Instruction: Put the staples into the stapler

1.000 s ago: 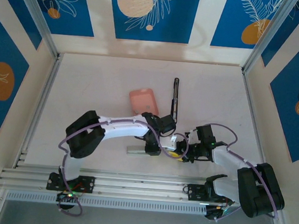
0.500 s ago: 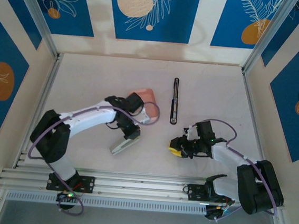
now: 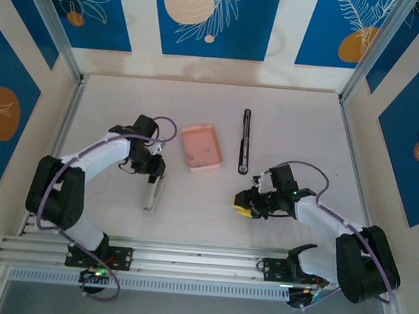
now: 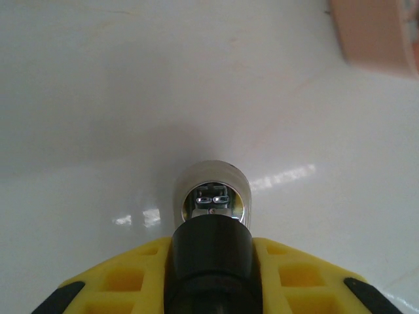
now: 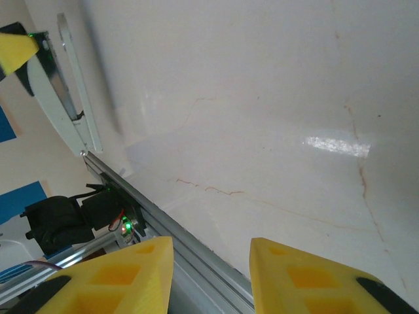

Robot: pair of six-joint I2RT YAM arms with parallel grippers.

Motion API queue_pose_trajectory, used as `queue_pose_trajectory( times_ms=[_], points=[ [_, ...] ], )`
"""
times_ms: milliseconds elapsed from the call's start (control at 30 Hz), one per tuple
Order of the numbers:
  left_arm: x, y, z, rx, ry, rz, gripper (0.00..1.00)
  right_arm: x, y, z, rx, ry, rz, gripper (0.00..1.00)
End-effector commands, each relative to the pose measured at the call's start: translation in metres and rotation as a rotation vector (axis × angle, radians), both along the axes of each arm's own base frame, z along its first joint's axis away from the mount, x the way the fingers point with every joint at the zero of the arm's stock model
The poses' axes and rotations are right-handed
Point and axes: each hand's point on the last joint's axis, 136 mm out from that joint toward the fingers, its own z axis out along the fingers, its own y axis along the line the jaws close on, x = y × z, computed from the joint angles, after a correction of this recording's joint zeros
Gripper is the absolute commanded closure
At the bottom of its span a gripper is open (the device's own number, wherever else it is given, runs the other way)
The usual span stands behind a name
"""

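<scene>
Staples (image 3: pixel 204 153) show as faint greyish specks inside the shallow pink tray (image 3: pixel 194 135), which sits on the desk (image 3: pixel 301 129) around its middle, a little toward the far side; they are too small to count. A corner of the tray (image 4: pixel 376 33) also shows in the left wrist view.

The left gripper (image 3: pixel 153 174) is to the left of the tray, clenched on one end of the stapler (image 3: pixel 150 196), a long pale grey body that points toward the near edge. In the left wrist view the yellow fingers (image 4: pixel 124 278) press on both sides of the stapler's dark body, its silvery end (image 4: pixel 213 203) facing outward.

A slender black bar (image 3: pixel 245 140) lies just right of the tray. Nearer and to the right, the right gripper (image 3: pixel 243 203) is released, with bare desk showing between its yellow fingers (image 5: pixel 118 275).
</scene>
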Motion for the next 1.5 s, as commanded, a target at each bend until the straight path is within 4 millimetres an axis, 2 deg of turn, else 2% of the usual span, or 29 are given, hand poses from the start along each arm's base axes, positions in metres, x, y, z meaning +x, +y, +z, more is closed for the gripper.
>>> queue_pose_trajectory(
  times_ms=[0, 100, 200, 400, 467, 600, 700, 900, 1100, 1267, 1467],
  points=[
    [0.007, 0.005, -0.008, 0.000, 0.041, 0.072, 0.67, -0.002, -0.001, 0.011, -0.024, -0.016, 0.008, 0.63],
    [0.011, 0.008, -0.009, 0.013, 0.048, 0.078, 0.51, -0.002, -0.002, 0.017, -0.040, -0.031, 0.008, 0.62],
    [0.014, 0.008, 0.002, 0.009, 0.013, 0.084, 0.40, 0.000, -0.004, 0.025, -0.057, -0.051, 0.008, 0.60],
    [0.017, 0.014, 0.056, -0.025, -0.140, 0.118, 0.30, 0.011, -0.007, 0.042, -0.107, -0.096, 0.015, 0.58],
    [0.014, 0.016, 0.077, -0.057, -0.211, 0.133, 0.28, 0.019, -0.010, 0.047, -0.145, -0.113, 0.024, 0.57],
    [0.006, 0.018, 0.102, -0.143, -0.333, 0.194, 0.23, 0.043, -0.019, 0.051, -0.264, -0.139, 0.044, 0.53],
    [-0.002, 0.020, 0.111, -0.196, -0.429, 0.209, 0.20, 0.068, -0.029, 0.049, -0.372, -0.129, 0.064, 0.49],
    [-0.011, 0.033, 0.118, -0.263, -0.611, 0.301, 0.19, 0.141, -0.052, 0.041, -0.621, -0.156, 0.126, 0.43],
    [-0.022, 0.042, 0.100, -0.276, -0.640, 0.347, 0.19, 0.225, -0.064, 0.028, -0.757, -0.189, 0.153, 0.40],
    [-0.024, 0.047, 0.092, -0.239, -0.639, 0.343, 0.19, 0.288, -0.062, 0.019, -0.809, -0.245, 0.152, 0.40],
    [-0.019, 0.046, 0.094, -0.239, -0.651, 0.337, 0.19, 0.331, -0.050, 0.005, -0.801, -0.285, 0.166, 0.41]
  ],
)
